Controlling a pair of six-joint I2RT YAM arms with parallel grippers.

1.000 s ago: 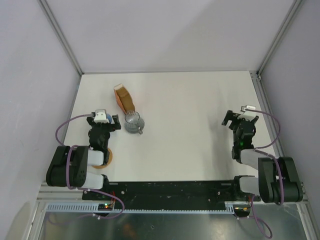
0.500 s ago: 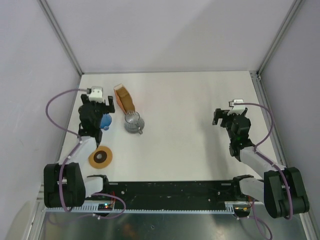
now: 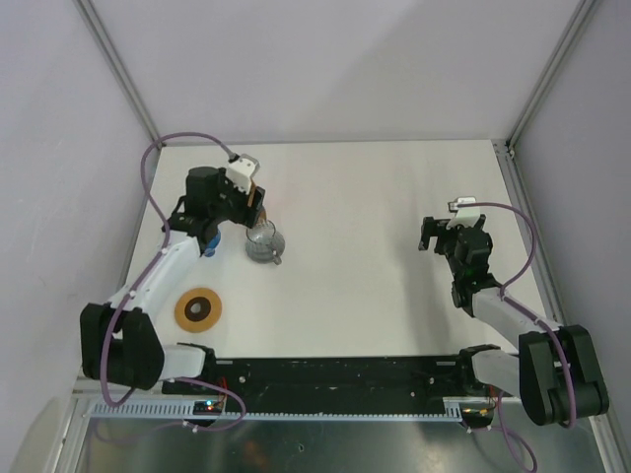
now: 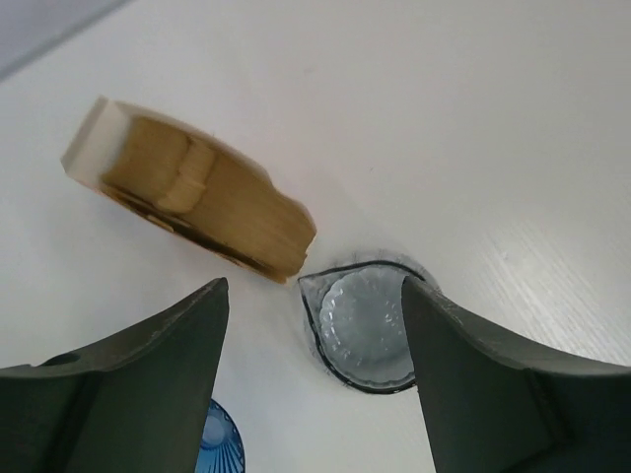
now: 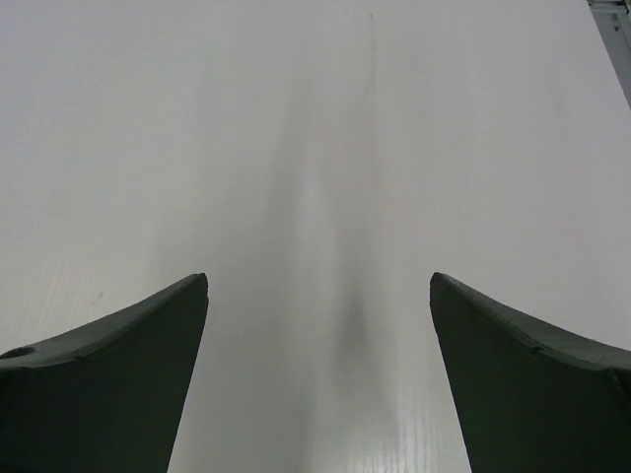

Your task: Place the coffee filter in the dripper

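The left gripper (image 4: pixel 314 296) hangs wide open, empty, its arm half hiding the blue ribbed dripper cone (image 3: pixel 210 239); between its fingers (image 4: pixel 148 365) show a clear round glass base (image 4: pixel 363 325) and, just beside it, the pale tan paper coffee filter (image 4: pixel 212 202) lying in its glossy packet (image 4: pixel 94 148); the flat orange-brown ring (image 3: pixel 198 309) lies well apart; the right gripper (image 5: pixel 318 281) gapes empty

Left hand (image 4: pixel 314 296) — right hand (image 5: pixel 317 284) — both spread

Packet (image 4: pixel 197 202) behind base (image 4: pixel 363 325) (dripper cone (image 4: pixel 219 448) left)
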